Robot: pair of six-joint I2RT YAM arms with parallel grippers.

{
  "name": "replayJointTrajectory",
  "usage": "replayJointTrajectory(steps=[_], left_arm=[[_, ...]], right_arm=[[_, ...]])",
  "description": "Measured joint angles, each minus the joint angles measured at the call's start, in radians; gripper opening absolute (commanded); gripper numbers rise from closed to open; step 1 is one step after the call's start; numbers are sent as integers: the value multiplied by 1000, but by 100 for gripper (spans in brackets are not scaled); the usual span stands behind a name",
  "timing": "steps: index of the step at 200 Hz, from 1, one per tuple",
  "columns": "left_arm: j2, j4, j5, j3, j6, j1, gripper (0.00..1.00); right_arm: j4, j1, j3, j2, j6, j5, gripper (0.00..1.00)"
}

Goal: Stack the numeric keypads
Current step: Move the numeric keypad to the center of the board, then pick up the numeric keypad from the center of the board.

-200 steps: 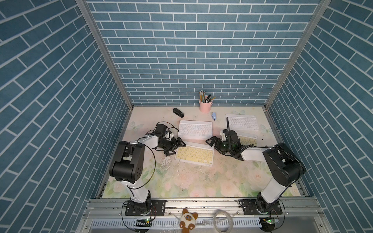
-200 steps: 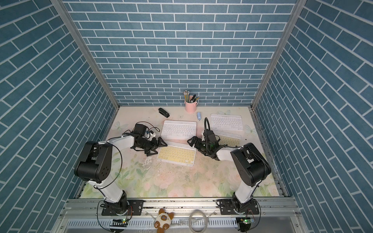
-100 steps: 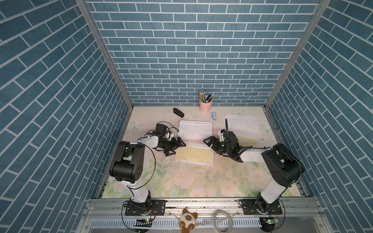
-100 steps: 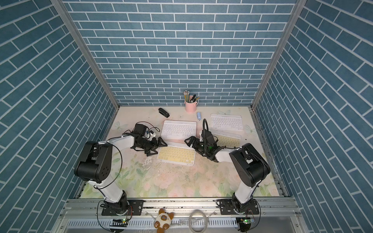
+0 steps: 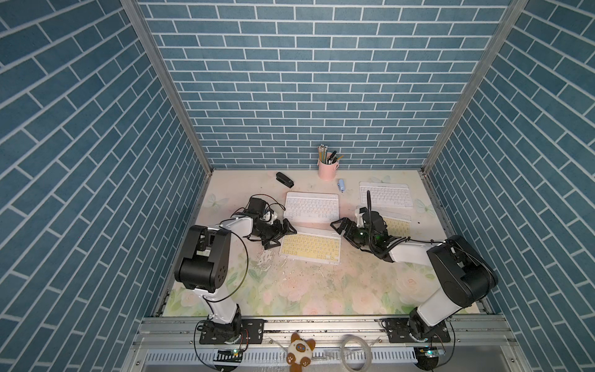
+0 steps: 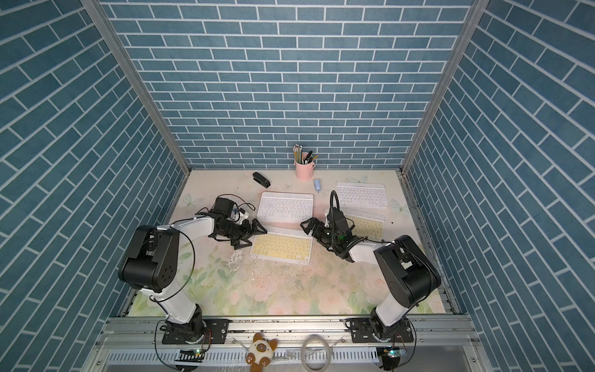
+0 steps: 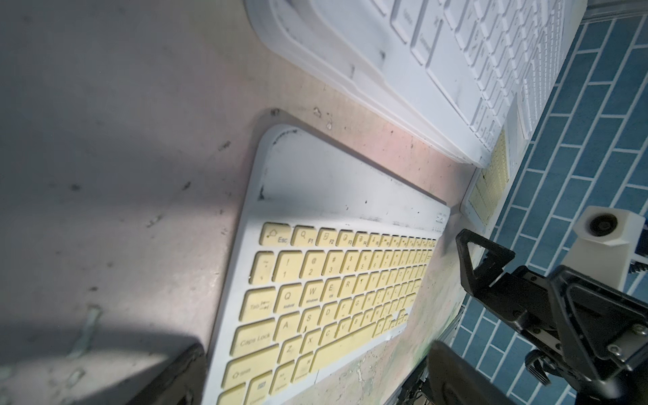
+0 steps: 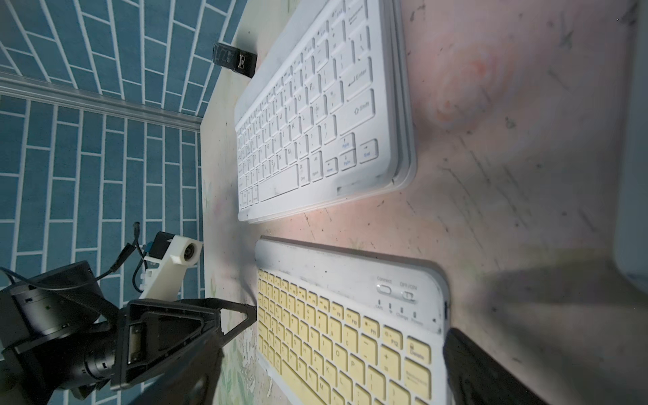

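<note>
A yellow-keyed keypad (image 5: 310, 246) (image 6: 281, 247) lies flat mid-table. Behind it sits a stack of white keypads (image 5: 312, 207) (image 6: 285, 207), at least two high. Another white keypad (image 5: 385, 195) lies at the back right. A second yellow one (image 5: 397, 225) is partly hidden by my right arm. My left gripper (image 5: 283, 233) (image 7: 315, 385) is open at the middle keypad's left end, which lies between its fingers (image 7: 175, 378). My right gripper (image 5: 343, 230) (image 8: 333, 382) is open at the right end, its fingers (image 8: 473, 368) either side of that edge.
A black stapler (image 5: 285, 179) lies at the back. Near it are a pink cup of pens (image 5: 326, 167) and a small blue stick (image 5: 341, 185). Blue brick walls close in three sides. Paint flakes mark the mat in front of the middle keypad.
My right wrist has shifted slightly by the yellow keypad's right end. The left arm and all keypads stay where they were.
</note>
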Motion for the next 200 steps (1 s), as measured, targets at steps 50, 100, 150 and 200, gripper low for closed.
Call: replayJointTrajectory(steps=[50,100,150,200], left_arm=[[0,2,2,-2,0,0,100],[0,4,4,-2,0,-1,99],[0,4,4,-2,0,-1,100],[0,4,4,-2,0,-1,100]], right_arm=[[14,-7,11,61,0,-5,99],[60,-7,23,95,2,-15,99],[73,-6,23,100,2,-17,99],[80,3,23,103,7,-19,99]])
